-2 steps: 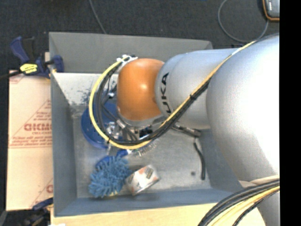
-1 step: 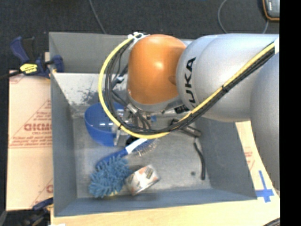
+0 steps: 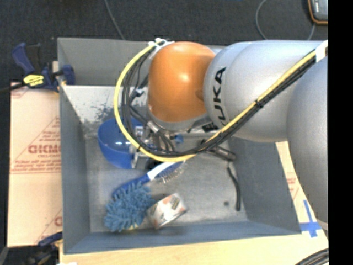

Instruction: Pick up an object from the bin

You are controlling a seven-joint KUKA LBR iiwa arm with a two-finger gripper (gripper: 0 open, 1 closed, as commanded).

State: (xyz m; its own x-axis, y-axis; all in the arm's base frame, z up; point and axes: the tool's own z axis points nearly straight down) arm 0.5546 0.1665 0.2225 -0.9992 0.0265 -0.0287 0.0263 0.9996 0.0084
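Observation:
My gripper (image 3: 156,141) sits low in the bin's upper middle, mostly hidden under the arm's orange cover. Its body is right beside a blue round bowl-like thing (image 3: 112,142) that lies against the left wall. Just below the gripper lies a blue fluffy duster (image 3: 128,206), whose white and blue handle (image 3: 165,171) points up towards it. I cannot see anything held.
A small crumpled white and red packet (image 3: 166,210) lies by the duster near the front wall. A thin black bent strap or rod (image 3: 235,184) lies on the floor at the right. The arm covers the bin's upper right.

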